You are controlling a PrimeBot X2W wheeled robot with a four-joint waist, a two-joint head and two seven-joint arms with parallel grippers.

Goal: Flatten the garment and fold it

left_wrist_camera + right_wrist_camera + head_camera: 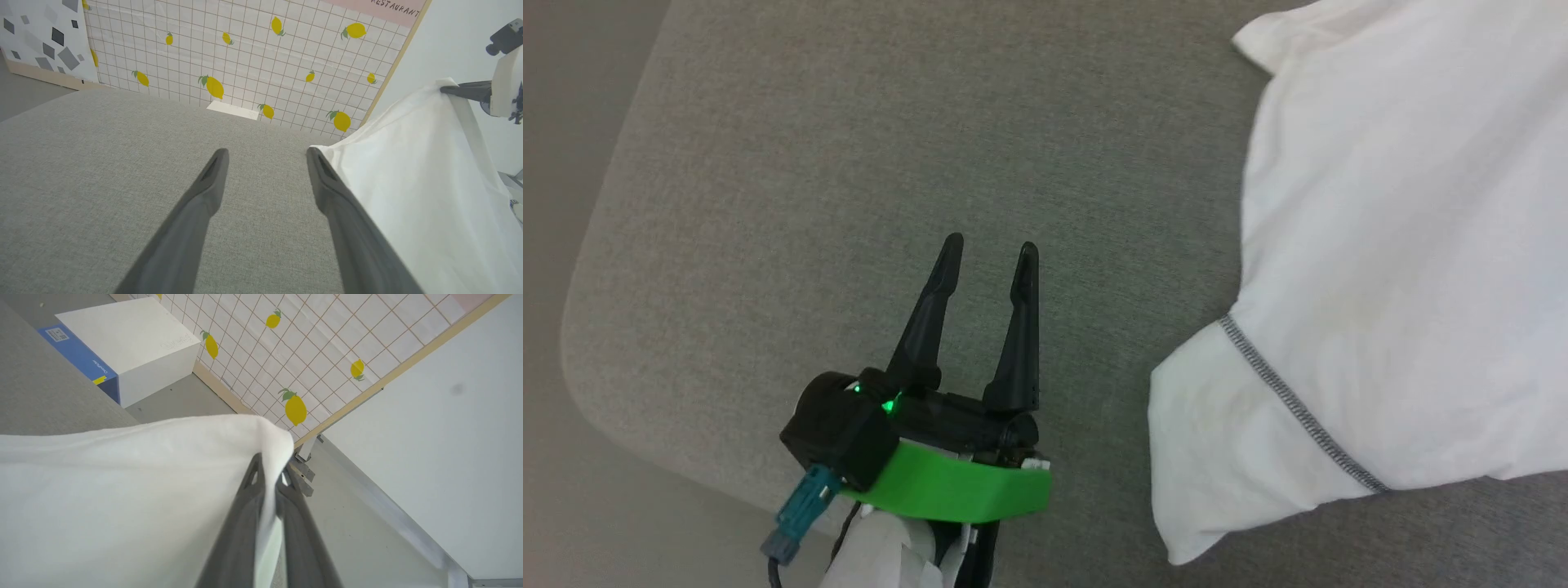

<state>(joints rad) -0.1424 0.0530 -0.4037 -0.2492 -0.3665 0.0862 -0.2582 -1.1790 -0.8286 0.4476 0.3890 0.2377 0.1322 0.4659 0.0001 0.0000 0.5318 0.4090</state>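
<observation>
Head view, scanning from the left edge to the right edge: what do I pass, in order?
Floor → grey surface → left tool, open over the surface → garment, with its dark seam low on the cloth.

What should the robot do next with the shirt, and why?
Probably move the open left gripper rightward to the near corner of the garment and pinch it. The right gripper is shut on one edge, holding it up, so a second grip would help spread it flat.
</observation>
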